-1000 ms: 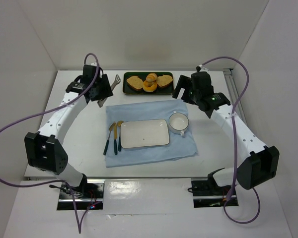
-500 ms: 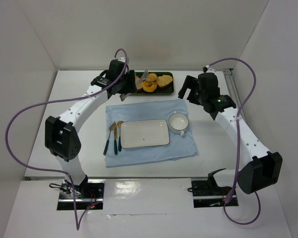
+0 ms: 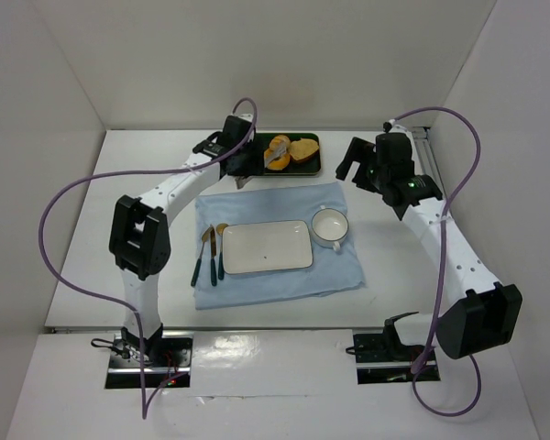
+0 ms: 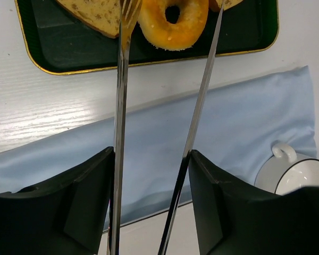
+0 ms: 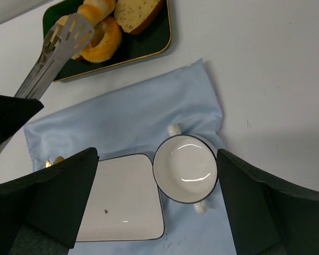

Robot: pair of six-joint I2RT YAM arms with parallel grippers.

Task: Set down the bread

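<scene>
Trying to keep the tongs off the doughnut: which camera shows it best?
Left wrist: the ring doughnut sits large between the arms of the tongs, hole clear, only its far edge cropped. Right wrist shows it smaller, partly behind the tongs' slotted head. Top external shows just a small orange patch beside the tongs.

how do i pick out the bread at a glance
Look at the dark green tray beyond the blue cloth. The bread is the small glossy golden roll behind the orange ring doughnut. It is rounded, with no hole, unlike the flat toast slices.
</scene>
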